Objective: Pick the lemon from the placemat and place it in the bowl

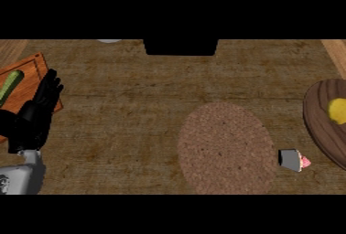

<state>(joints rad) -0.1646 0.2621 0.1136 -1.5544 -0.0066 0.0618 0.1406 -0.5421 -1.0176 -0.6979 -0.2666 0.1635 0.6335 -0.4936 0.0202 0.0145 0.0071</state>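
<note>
My left hand (35, 114) rests open at the view's left edge, fingers straight, holding nothing. Far off to its right, past the round placemat (226, 148), I see the lemon (337, 111) lying in the wooden bowl (321, 123).

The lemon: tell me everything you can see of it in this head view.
The lemon is a yellow, rounded shape, cut off by the view's right edge, so only part shows. It lies inside the dark brown wooden bowl, against the bowl's inner surface, not on the round brown placemat to its left. No hand touches it; the only hand in view, the left hand, is far across the counter.
</note>
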